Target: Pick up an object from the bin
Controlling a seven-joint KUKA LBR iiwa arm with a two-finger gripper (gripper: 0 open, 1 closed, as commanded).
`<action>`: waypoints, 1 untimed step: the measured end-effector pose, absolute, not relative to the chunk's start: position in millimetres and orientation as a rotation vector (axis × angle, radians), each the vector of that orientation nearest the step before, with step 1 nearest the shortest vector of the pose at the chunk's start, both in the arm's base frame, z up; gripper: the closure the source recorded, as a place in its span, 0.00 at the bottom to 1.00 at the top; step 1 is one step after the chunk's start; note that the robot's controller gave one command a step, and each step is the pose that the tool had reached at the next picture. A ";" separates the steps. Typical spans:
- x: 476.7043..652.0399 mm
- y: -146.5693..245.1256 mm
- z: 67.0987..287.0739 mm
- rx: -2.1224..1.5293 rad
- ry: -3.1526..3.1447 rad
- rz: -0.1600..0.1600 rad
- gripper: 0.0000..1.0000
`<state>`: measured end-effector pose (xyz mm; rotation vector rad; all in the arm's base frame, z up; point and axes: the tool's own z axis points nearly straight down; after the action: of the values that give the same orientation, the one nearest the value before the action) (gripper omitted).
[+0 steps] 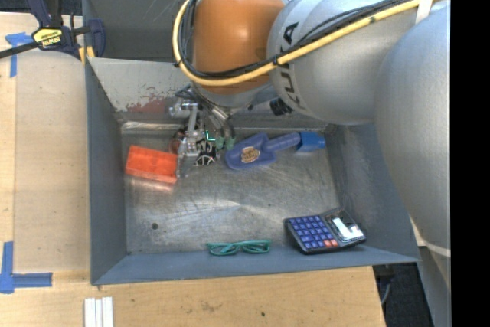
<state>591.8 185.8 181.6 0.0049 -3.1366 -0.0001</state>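
Observation:
My gripper (193, 145) hangs below the orange dome at the back middle of the bin, its fingers pointing down to the bin floor. A small dark round thing (204, 158) lies right at the fingertips; whether it is between them I cannot tell. An orange block (151, 165) lies just left of the gripper. A blue clamp-like tool with a round gold label (260, 149) lies just right of it.
A blue calculator (325, 231) lies at the front right. A pair of green glasses (238, 246) rests against the front wall. The arm covers the bin's back right.

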 end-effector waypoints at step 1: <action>593.8 185.0 186.2 0.001 -3.145 -0.002 0.00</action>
<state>593.8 185.0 186.2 0.0005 -3.1446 -0.0022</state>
